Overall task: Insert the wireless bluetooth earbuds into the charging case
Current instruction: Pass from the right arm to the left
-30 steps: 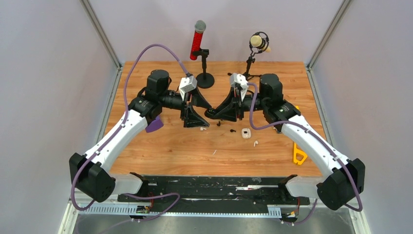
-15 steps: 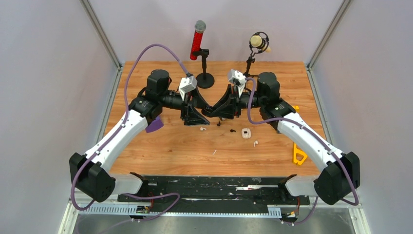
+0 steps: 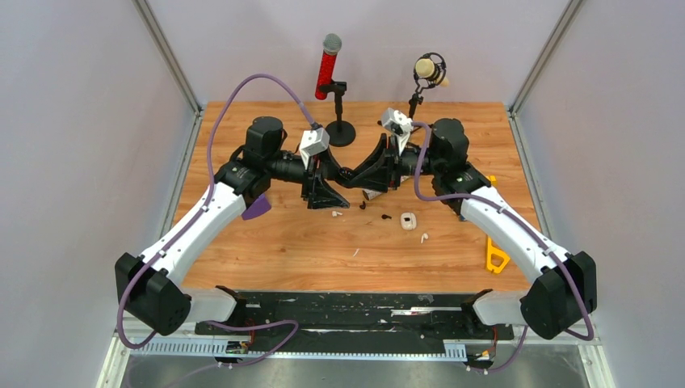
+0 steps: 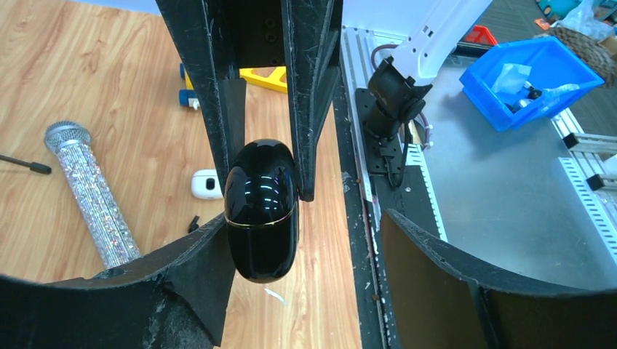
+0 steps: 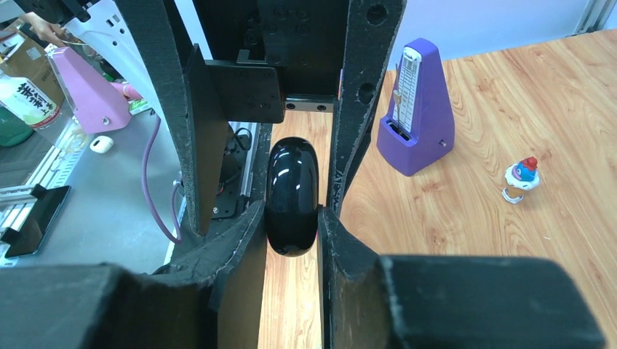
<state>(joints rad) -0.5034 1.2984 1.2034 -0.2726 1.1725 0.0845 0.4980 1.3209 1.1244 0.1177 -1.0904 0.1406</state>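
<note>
A glossy black charging case [image 5: 292,190], closed, is pinched between my right gripper's [image 5: 291,211] fingers and held above the table. In the left wrist view the case [image 4: 260,211] hangs between the wide-open jaws of my left gripper [image 4: 304,227], beside its left finger [image 4: 190,273]. In the top view the two grippers, left [image 3: 334,181] and right [image 3: 354,173], meet nose to nose and hide the case. On the table lie white earbuds [image 3: 335,214] [image 3: 423,238], small black earbuds [image 3: 385,217] and a white case [image 3: 408,220].
A purple metronome [image 3: 256,208] stands by the left arm. Two microphones on stands [image 3: 327,65] [image 3: 428,71] are at the back. A silver glitter microphone [image 4: 91,193] lies on the wood. A yellow tool [image 3: 495,257] is at the right, and a small toy figure [image 5: 518,178] is on the table.
My right gripper has moved slightly up and toward the back with the black case, bringing it between the left gripper's open fingers. The left arm has barely moved.
</note>
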